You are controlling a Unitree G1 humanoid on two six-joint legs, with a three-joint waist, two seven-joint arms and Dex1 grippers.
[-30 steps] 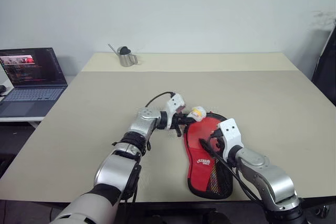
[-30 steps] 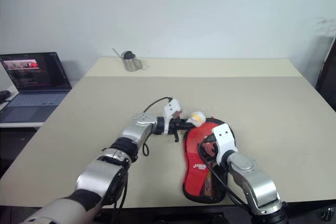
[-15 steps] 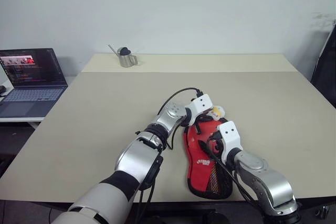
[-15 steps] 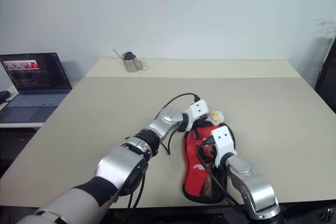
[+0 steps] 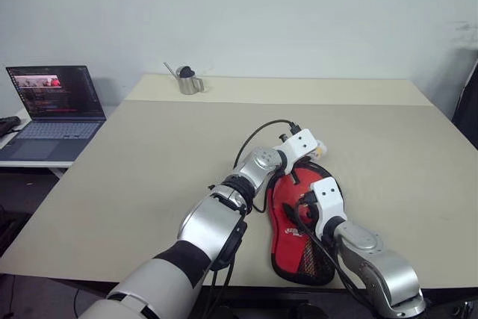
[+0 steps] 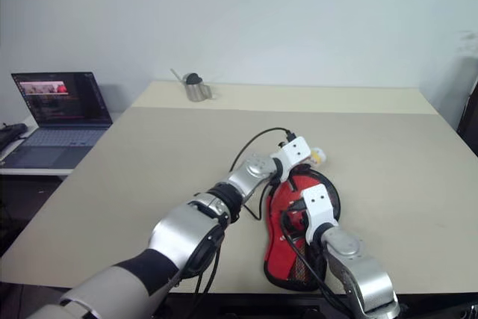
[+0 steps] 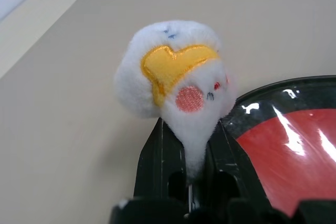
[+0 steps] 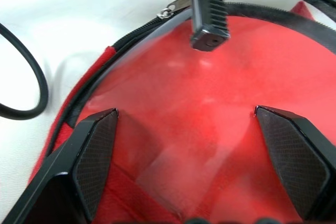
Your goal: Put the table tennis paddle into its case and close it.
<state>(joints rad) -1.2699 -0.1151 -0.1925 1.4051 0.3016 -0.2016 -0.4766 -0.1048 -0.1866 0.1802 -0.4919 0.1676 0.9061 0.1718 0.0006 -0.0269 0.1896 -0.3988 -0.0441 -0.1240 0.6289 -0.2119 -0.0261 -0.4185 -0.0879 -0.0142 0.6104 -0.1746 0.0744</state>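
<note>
Zipping case on worktop (image 5: 149, 147).
My left tool (image 7: 188, 145) is clamped on the fluffy zip charm (image 7: 173, 69) at the case's (image 5: 287, 222) far end; my right tool (image 8: 194, 166) gapes wide over the paddle (image 8: 210, 114) inside the case.

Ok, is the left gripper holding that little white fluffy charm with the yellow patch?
Yes, the left gripper has its black fingers shut on the base of the white fluffy charm, as the left wrist view shows.

Stood near the far left corner of the table (image 5: 149, 155): small metal watering can (image 5: 188, 82). Sat open well left of the table: laptop (image 5: 52, 112).
</note>
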